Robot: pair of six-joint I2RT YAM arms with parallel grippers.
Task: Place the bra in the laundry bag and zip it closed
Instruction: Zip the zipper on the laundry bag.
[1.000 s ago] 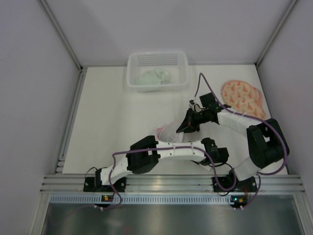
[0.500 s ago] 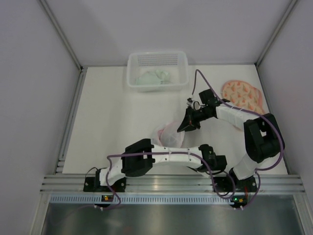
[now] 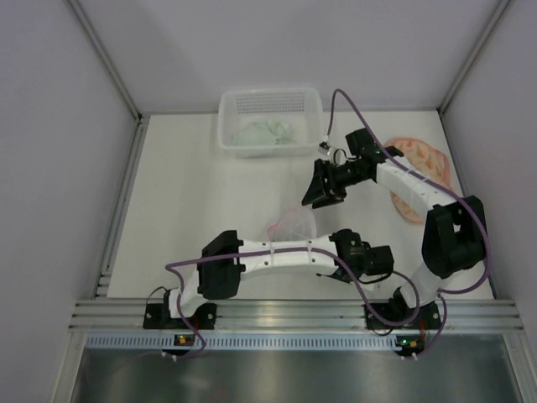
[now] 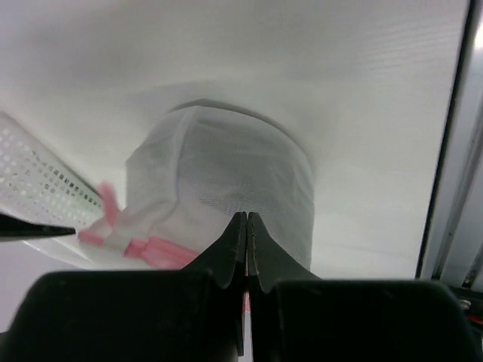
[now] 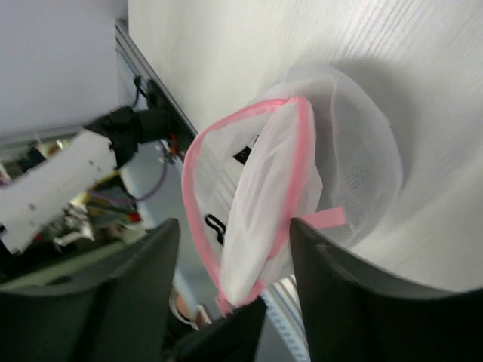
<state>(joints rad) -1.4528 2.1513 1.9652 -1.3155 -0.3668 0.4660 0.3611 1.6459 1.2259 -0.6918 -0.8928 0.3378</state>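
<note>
Pale, smooth walls [image 3: 294, 42] enclose a matte white table [image 3: 193, 193]. Beyond the right gripper [image 5: 234, 222] and to its left, a perforated plastic basket [image 3: 268, 92] holds crumpled pale-green cloth [image 3: 264, 133]. The peach, patterned, rounded bra [image 3: 428, 164] lies flat behind that gripper, partly under its forearm. Its fingers stand apart and empty, facing the pink-trimmed white mesh laundry bag [image 5: 264, 181], which the left gripper [image 4: 247, 219] pinches tight.
</note>
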